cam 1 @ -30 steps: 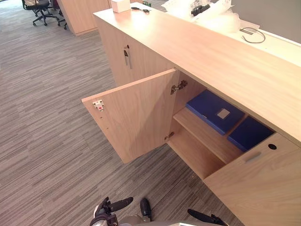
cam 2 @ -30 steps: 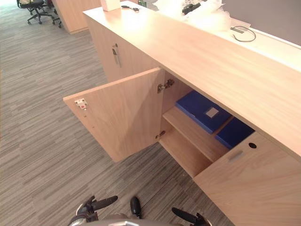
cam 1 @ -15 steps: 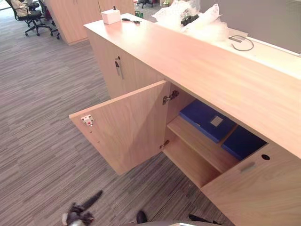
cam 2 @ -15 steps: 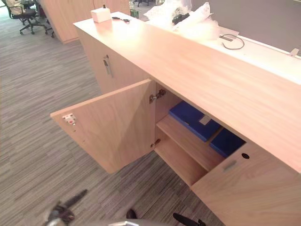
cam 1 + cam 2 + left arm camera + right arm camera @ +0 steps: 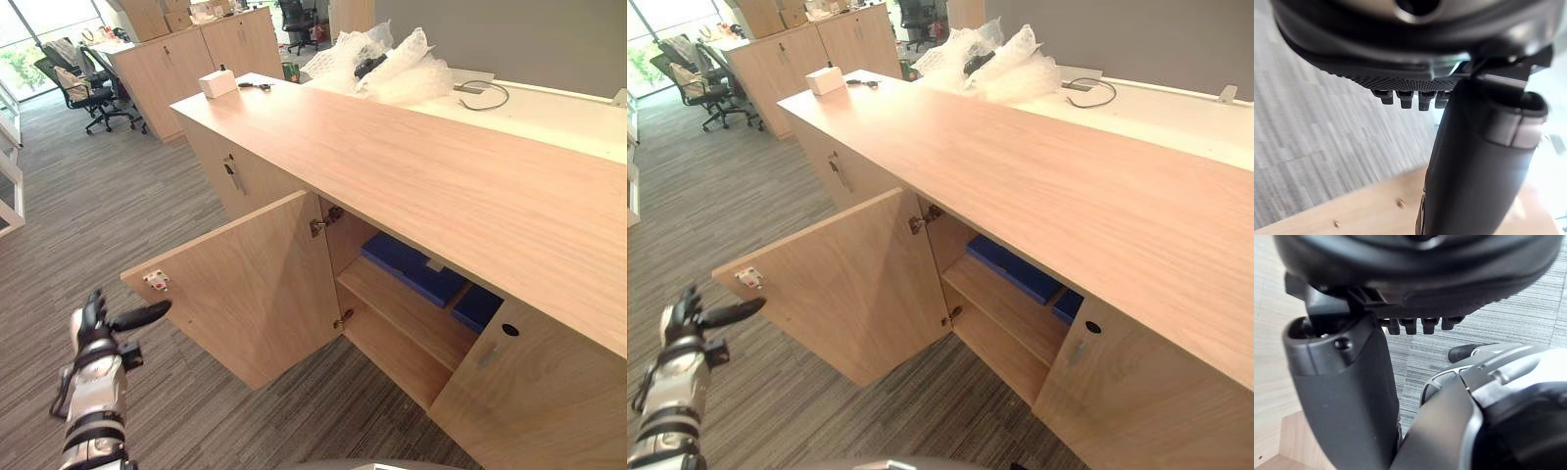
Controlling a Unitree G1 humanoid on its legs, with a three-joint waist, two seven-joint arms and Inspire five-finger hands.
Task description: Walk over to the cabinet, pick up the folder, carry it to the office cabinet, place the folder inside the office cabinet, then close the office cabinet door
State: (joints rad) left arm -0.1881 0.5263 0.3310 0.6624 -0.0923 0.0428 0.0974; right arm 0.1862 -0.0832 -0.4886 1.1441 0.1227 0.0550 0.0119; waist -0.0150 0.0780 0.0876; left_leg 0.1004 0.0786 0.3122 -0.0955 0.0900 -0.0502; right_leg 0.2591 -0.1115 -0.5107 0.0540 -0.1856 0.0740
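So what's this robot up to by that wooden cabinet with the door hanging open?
A humanoid robot faces a long wooden cabinet whose door is swung wide open. Two blue folders lie flat on the shelf inside. Its left hand is held up, open and empty, close to the door's free edge. Its right hand is empty too. By the look of it, shutting the door is what remains.
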